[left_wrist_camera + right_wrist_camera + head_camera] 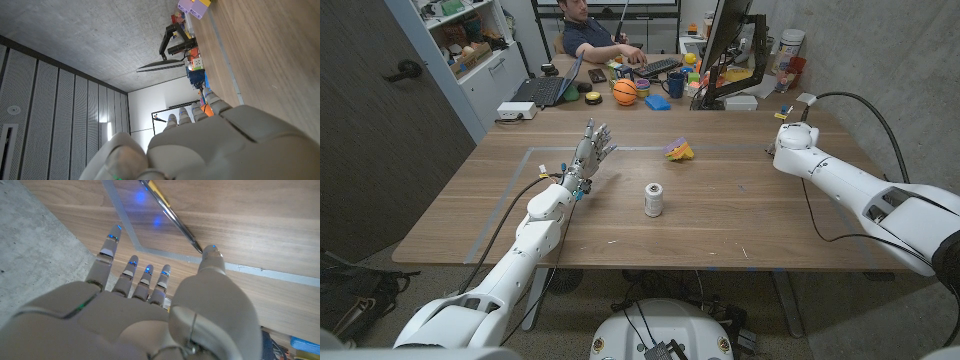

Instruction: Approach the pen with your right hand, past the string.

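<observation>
The pen, slim and dark with a yellow part, lies on the wood inside a corner of grey tape. My right hand hovers just short of it, fingers spread and holding nothing, with the thumb tip close to the pen's end. In the head view my right arm reaches to the table's far right, and its wrist covers most of the hand. A small white cylinder with a dark top, seemingly the spool of string, stands mid-table. My left hand is raised, fingers apart and empty.
A purple and yellow toy lies behind the spool. A black cable loops over the table by my right arm. Behind the table a person sits at a cluttered desk with a basketball, a laptop and a monitor.
</observation>
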Controlling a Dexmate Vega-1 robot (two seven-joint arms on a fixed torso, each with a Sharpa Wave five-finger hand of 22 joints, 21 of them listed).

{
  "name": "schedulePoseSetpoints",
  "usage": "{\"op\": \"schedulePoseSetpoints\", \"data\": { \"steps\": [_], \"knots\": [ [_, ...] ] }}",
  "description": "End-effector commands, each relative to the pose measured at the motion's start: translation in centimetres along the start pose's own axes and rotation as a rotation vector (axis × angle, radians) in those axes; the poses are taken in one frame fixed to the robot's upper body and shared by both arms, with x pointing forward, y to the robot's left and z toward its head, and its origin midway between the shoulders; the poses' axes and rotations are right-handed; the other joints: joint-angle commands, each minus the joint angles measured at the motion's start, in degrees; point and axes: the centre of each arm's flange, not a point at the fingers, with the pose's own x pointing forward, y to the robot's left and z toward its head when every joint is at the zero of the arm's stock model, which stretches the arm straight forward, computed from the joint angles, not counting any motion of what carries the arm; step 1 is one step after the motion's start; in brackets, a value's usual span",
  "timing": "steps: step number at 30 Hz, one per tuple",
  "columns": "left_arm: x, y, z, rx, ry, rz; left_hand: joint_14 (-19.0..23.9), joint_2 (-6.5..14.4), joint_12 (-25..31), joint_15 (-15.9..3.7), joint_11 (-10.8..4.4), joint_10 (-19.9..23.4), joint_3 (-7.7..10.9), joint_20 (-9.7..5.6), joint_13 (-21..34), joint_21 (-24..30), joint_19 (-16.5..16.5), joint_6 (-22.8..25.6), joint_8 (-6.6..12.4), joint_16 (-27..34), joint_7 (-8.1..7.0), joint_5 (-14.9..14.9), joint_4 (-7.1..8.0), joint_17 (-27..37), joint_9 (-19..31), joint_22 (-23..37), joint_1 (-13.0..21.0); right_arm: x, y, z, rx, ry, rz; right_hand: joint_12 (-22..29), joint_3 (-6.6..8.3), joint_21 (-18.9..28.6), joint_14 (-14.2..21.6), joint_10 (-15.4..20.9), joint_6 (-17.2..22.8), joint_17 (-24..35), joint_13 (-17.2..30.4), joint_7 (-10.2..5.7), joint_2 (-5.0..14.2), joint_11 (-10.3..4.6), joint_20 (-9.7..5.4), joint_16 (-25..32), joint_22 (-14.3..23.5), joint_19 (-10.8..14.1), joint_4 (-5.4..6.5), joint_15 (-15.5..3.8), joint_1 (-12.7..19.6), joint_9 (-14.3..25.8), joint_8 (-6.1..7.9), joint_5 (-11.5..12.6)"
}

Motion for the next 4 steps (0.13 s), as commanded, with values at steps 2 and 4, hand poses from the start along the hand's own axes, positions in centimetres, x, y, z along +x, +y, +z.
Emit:
{"op": "schedulePoseSetpoints", "data": {
  "steps": [2,4],
  "knots": [
    [0.05,-0.29,0.04,0.001,0.0,-0.008,0.18,1.78,0.22,-0.11,-0.36,-0.05,-0.48,0.53,0.15,-0.03,0.04,-1.19,0.37,0.23,0.42,0.28,0.04,0.11,0.1,0.19,0.28,-0.23,-0.07,-0.79,0.011,0.004,-0.003,-0.24,-0.58,-0.18,0.46,0.5,-0.18,0.19,0.16,0.0,0.21,0.1,-0.25,0.03,0.15,0.62,-0.03,-0.83,0.37,0.04,-0.16,0.37],
    [0.01,-0.3,0.05,0.002,0.0,-0.007,0.2,1.77,0.23,-0.1,-0.33,-0.03,-0.54,0.55,0.15,-0.02,0.06,-1.19,0.37,0.23,0.4,0.29,0.03,0.11,0.1,0.19,0.29,-0.25,-0.1,-0.85,0.009,0.005,-0.003,-0.23,-0.63,-0.2,0.51,0.65,-0.17,0.19,0.16,0.0,0.25,0.19,-0.28,0.03,0.15,0.63,0.03,-0.82,0.36,0.04,-0.22,0.38]
  ]
}}
